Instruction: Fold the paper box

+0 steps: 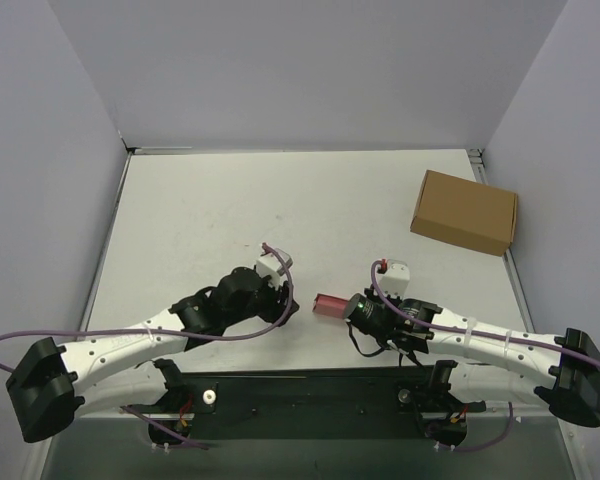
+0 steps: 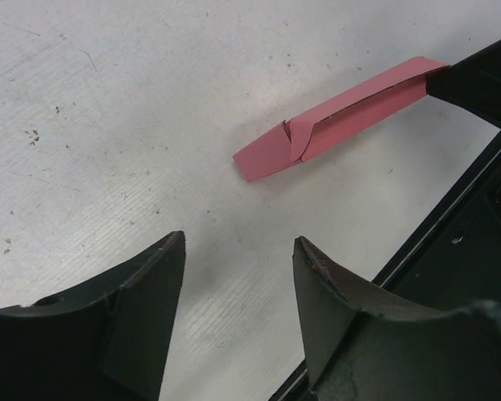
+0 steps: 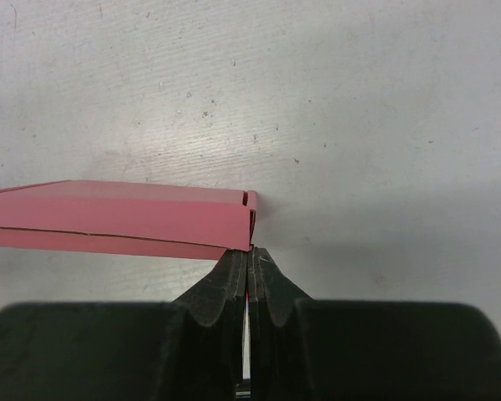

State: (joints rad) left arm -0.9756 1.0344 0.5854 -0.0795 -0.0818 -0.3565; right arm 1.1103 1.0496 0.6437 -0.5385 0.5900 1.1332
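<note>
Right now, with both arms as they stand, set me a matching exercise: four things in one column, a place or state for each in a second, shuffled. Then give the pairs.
Things:
1. left gripper
2. right gripper
3. paper box
4. brown cardboard box

States:
a. far right of the table, apart from both arms
b. open, holding nothing
c. pink, pinched at one end
d. shut on thin card

Pairs: 1-b, 2-d, 3-c, 4-a.
</note>
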